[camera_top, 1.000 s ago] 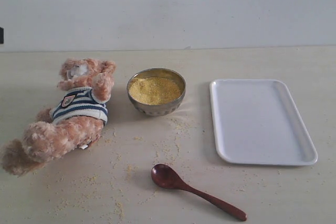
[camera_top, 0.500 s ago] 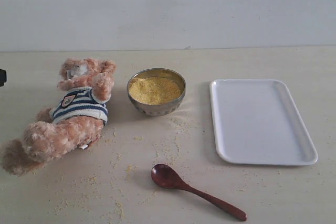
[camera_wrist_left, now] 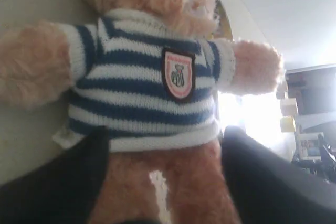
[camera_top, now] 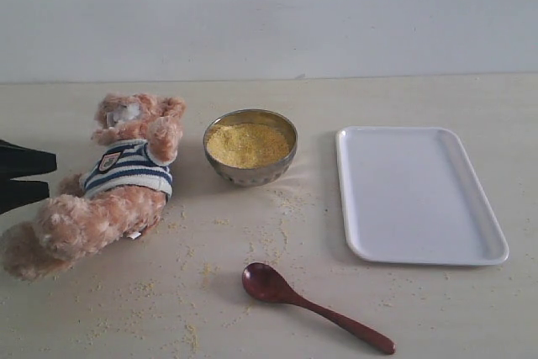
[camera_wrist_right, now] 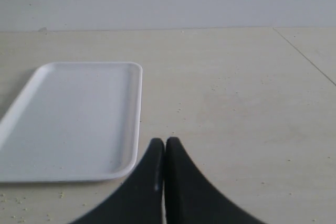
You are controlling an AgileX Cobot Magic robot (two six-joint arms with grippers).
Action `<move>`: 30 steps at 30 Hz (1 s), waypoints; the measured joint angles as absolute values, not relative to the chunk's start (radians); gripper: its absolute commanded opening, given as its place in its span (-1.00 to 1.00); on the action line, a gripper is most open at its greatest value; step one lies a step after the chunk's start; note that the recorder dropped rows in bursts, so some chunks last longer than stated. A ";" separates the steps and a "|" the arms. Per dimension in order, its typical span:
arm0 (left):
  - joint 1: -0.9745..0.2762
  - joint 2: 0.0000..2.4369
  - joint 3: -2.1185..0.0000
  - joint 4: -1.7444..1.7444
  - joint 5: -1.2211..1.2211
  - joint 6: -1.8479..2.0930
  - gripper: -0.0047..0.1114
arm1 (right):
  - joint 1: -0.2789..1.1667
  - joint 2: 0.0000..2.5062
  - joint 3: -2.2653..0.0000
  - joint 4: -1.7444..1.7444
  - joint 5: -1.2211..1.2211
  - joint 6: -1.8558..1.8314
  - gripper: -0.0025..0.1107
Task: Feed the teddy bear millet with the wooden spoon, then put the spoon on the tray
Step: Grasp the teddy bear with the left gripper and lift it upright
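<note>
Since the wooden spoon [camera_top: 315, 307] lies untouched on the tabletop [camera_top: 403, 98], nearest the camera, in front of the bowl [camera_top: 250, 176] and well short of the tray [camera_top: 420, 195], feeding hasn't started. Spoon bowl points toward the bear side, handle tip toward the right arm's side. Millet [camera_top: 248, 144] fills the bowl nearly to the rim; loose grains [camera_top: 282, 208] are scattered between bowl and spoon.

Teddy bear [camera_top: 126, 182] is on its back left of the bowl, head toward the far wall, one arm almost touching the bowl.

Left fingers [camera_top: 25, 160] come in from the left edge, spread wide. The wrist view shows them straddling the bear's lower body below the striped shirt, holding nothing. Can't tell if they touch the fur.

Right fingers [camera_wrist_right: 149, 182] are pressed together, empty, held well above the tabletop.

My read: the step in hand is securing the bear. Suggestions:
- close on the torso, not the loose leg fur, or it'll slip
- keep the bear's arm off the bowl when lifting, a spill is likely
- prop the face toward the bowl
- have the right side take the spoon by the handle end
</note>
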State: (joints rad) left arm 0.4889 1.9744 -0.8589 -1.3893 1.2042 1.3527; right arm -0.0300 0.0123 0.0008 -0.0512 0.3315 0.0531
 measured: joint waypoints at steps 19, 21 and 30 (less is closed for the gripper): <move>0.362 2.069 -0.859 -1.508 1.042 1.484 0.47 | -0.030 0.012 0.001 -0.051 0.331 0.053 -0.96; 0.345 2.069 -0.859 -1.508 0.995 1.485 0.47 | -0.030 0.012 0.001 -0.051 0.331 0.053 -0.96; 0.269 2.069 -0.859 -1.591 0.948 1.534 0.47 | -0.030 0.012 0.001 -0.051 0.331 0.053 -0.96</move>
